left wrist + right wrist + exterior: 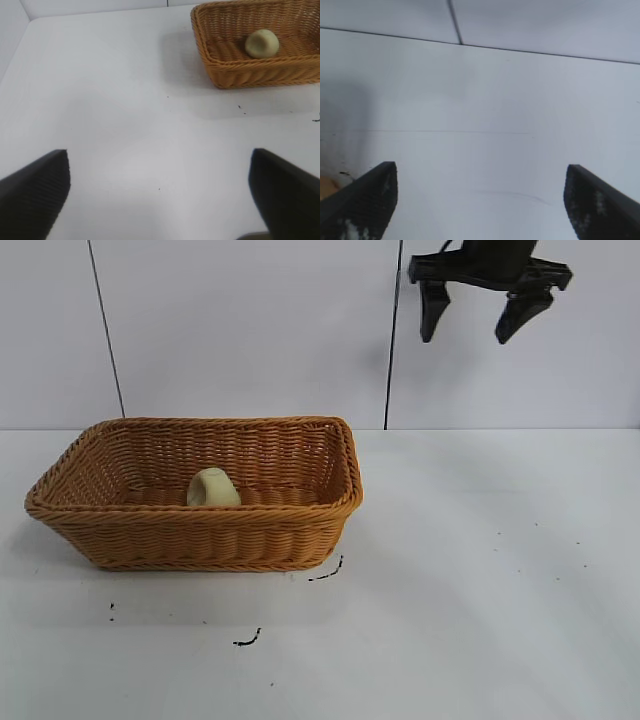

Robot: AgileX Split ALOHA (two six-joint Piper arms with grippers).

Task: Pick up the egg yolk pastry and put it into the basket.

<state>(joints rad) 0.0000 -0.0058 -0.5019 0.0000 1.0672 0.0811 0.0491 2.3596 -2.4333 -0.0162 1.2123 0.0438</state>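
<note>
The pale yellow-green egg yolk pastry (213, 488) lies inside the orange-brown wicker basket (300, 532), near its front wall. It also shows in the left wrist view (262, 43), inside the basket (220, 75). My right gripper (476, 335) hangs open and empty high above the table, to the right of the basket; in its own view (480, 200) only bare table lies between its fingers. My left gripper (160, 195) is open and empty over bare table, well away from the basket; it is out of the exterior view.
The white table (480, 580) carries a few small black marks (247, 639) in front of the basket. A white wall with dark vertical seams (392, 350) stands behind the table.
</note>
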